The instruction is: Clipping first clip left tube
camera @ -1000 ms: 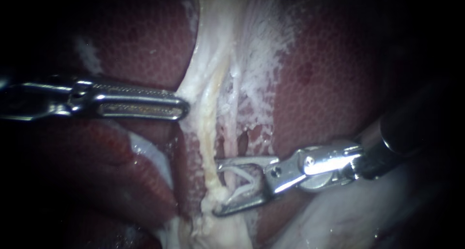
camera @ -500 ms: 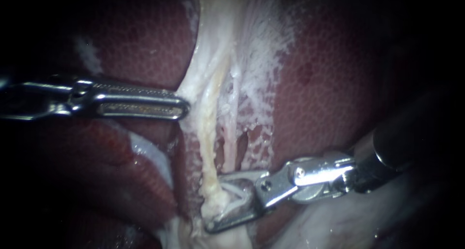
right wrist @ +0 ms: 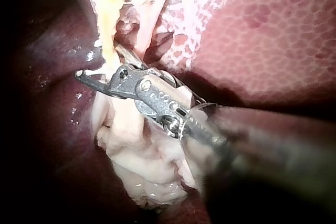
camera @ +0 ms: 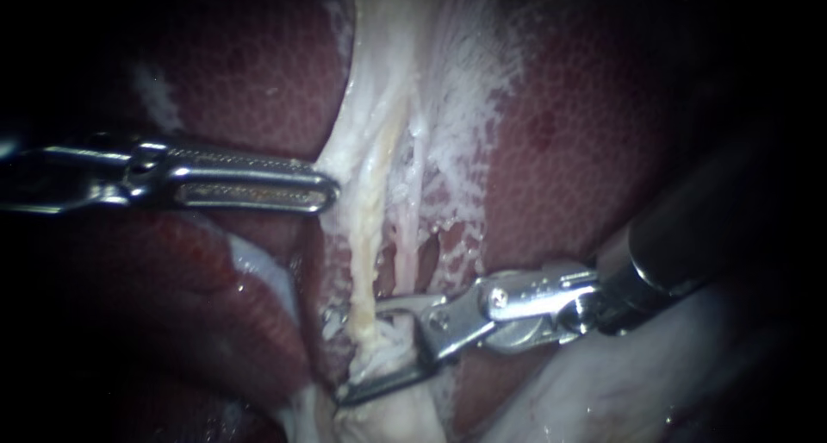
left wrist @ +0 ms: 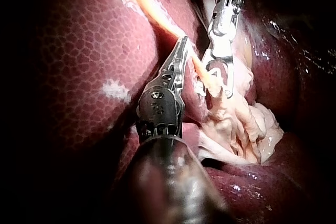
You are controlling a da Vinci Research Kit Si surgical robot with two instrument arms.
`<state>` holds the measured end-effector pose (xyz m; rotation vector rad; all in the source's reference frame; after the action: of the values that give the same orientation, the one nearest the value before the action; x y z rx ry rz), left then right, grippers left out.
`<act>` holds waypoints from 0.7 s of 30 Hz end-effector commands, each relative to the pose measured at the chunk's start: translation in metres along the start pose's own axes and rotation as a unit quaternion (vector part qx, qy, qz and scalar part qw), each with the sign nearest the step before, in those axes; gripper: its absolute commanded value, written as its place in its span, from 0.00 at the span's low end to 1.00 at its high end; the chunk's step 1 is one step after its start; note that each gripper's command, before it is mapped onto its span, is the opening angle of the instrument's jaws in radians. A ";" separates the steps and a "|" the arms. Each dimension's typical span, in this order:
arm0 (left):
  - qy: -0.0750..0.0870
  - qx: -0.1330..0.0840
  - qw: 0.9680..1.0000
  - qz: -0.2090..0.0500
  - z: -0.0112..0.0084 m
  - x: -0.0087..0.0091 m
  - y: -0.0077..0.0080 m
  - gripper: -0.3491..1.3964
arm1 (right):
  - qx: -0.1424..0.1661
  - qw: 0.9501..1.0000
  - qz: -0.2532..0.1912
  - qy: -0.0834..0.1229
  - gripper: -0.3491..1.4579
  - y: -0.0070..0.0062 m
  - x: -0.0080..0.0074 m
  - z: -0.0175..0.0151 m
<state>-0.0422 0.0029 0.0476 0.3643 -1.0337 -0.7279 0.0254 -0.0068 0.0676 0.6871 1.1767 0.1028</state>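
Note:
In the endoscope view the left tube (camera: 365,236), a yellowish strand, runs down through pale tissue, and a thinner pink tube (camera: 412,227) lies to its right. My right instrument (camera: 338,357) comes in from the right with its jaws open. They carry a clip and straddle the lower end of the left tube. My left instrument (camera: 326,189) lies level from the left, its jaws shut on the edge of the pale tissue (camera: 345,163). The left wrist view shows my left instrument (left wrist: 184,43) beside the tube and my right instrument (left wrist: 215,92) around it. The right wrist view shows my right instrument (right wrist: 100,61) open.
Dark red liver (camera: 586,133) flanks the pale band on both sides, with another lobe (camera: 215,314) under my left instrument. A lump of whitish tissue (camera: 388,417) bunches below the right instrument's jaws. Pale glistening tissue (camera: 603,391) lies at lower right.
My right instrument has slid to the left and slightly down, so its open jaws now reach past the left tube. My left instrument has stayed where it was.

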 end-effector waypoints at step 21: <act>0.000 -0.001 1.000 0.000 0.0002 0.0001 0.0000 0.00 | 0.032 0.999 0.019 -0.002 0.00 0.0009 -0.0002 -0.0014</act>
<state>-0.0425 0.0028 0.0477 0.3623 -1.0329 -0.7285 0.0244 -0.0056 0.0679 0.7652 1.1663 0.0972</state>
